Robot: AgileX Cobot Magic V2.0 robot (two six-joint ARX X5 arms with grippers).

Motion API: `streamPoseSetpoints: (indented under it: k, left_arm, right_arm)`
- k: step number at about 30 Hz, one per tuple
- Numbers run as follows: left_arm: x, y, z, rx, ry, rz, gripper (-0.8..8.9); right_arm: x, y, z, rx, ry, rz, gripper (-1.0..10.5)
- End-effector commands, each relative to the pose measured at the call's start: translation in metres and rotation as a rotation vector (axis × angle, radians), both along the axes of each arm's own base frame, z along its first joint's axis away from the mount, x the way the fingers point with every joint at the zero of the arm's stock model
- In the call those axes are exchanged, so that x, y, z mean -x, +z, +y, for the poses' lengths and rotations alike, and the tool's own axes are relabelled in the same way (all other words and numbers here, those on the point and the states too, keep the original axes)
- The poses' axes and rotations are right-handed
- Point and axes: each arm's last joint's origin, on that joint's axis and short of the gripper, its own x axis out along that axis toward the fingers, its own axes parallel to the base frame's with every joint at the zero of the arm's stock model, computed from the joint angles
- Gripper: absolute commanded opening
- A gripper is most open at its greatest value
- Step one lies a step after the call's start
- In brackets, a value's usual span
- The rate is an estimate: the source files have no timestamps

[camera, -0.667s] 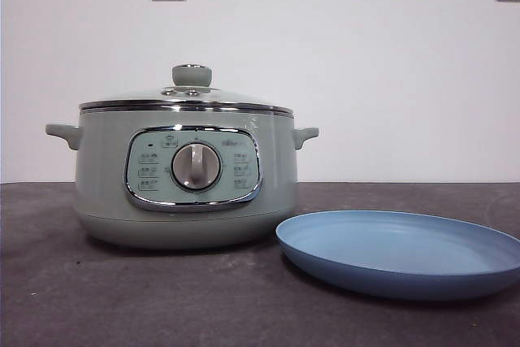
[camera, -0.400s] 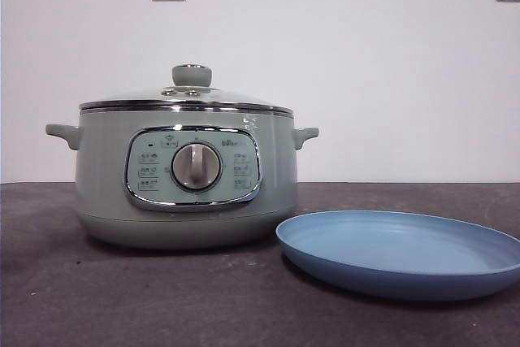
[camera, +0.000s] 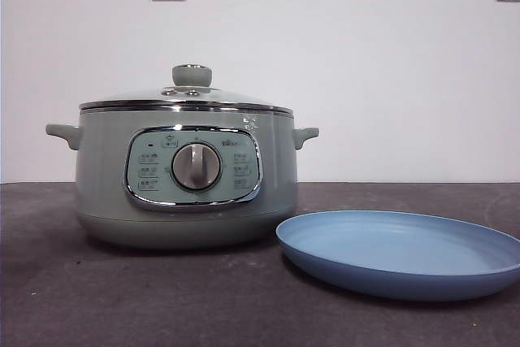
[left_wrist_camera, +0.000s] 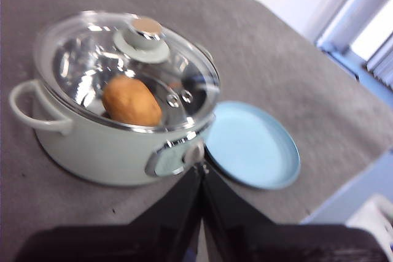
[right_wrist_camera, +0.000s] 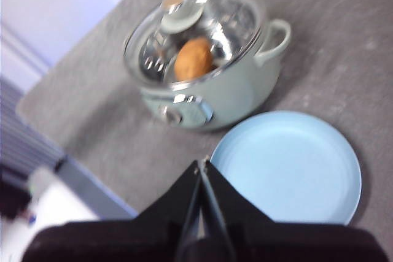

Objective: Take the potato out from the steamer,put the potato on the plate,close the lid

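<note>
Lid sits on the steamer, potato inside under the glass. The plate lies just beside it, bare. Left gripper and right gripper both hang above the table, jaws pressed together, gripping nothing

The surface is a dark grey, faintly mottled top that runs back to a white wall. Two things rest directly on it. The steamer stands upright on its round base, its control panel facing the front view. The plate lies flat just beside the steamer, on its right side in the front view, its rim close to the pot's base; whether they touch cannot be told. In the wrist views the surface ends in a straight edge beyond the plate.
</note>
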Motion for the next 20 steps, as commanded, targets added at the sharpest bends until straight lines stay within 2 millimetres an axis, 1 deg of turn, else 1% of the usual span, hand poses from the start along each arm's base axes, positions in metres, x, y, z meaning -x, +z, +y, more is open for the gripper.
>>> streamPoseSetpoints:
  k: [1, 5, 8, 9, 10, 11, 12, 13, 14, 15, 16, 20]
  left_arm:
    - [0.0009, 0.0041, -0.0015, -0.054, -0.057, -0.011, -0.09]
    - [0.0017, 0.0086, -0.0024, -0.066, -0.075, 0.007, -0.07]
    - [0.0019, 0.0099, -0.0023, -0.066, -0.071, 0.003, 0.20]
    - [0.0019, 0.0099, -0.0023, -0.064, -0.069, 0.006, 0.97]
    - [0.0019, 0.0098, -0.0023, -0.058, -0.064, 0.012, 2.29]
    - [0.0019, 0.0099, -0.0023, -0.053, -0.060, 0.016, 3.71]
    - [0.0018, 0.0099, -0.0023, -0.052, -0.059, 0.017, 5.23]
    - [0.0016, 0.0102, -0.0023, -0.052, -0.059, 0.014, 6.15]
    - [0.0014, 0.0105, -0.0023, -0.052, -0.059, 0.009, 6.33]
    - [0.0012, 0.0108, -0.0023, -0.052, -0.059, 0.005, 6.30]
    - [0.0010, 0.0112, -0.0023, -0.052, -0.059, 0.001, 6.30]
    - [-0.0005, 0.0130, -0.0022, -0.042, -0.049, -0.011, 6.30]
  right_arm:
    - [0.0011, 0.0038, 0.0025, 0.065, 0.082, -0.011, -0.1]
    - [0.0002, 0.0038, 0.0066, 0.073, 0.118, 0.008, -0.1]
    - [0.0003, 0.0037, 0.0079, 0.072, 0.129, 0.009, 0.1]
    - [0.0003, 0.0037, 0.0079, 0.072, 0.129, 0.008, 0.1]
    - [0.0001, 0.0039, 0.0079, 0.072, 0.130, 0.006, 0.6]
    - [0.0001, 0.0040, 0.0079, 0.071, 0.130, 0.005, 1.2]
    - [0.0002, 0.0042, 0.0079, 0.071, 0.130, 0.004, 2.3]
    - [0.0001, 0.0042, 0.0079, 0.071, 0.129, 0.004, 3.5]
    - [0.0001, 0.0042, 0.0079, 0.069, 0.128, 0.006, 4.7]
    - [0.0001, 0.0042, 0.0079, 0.066, 0.124, 0.011, 5.5]
    - [0.0000, 0.0043, 0.0079, 0.062, 0.120, 0.014, 5.9]
    - [0.0000, 0.0044, 0.0080, 0.057, 0.116, 0.020, 6.0]
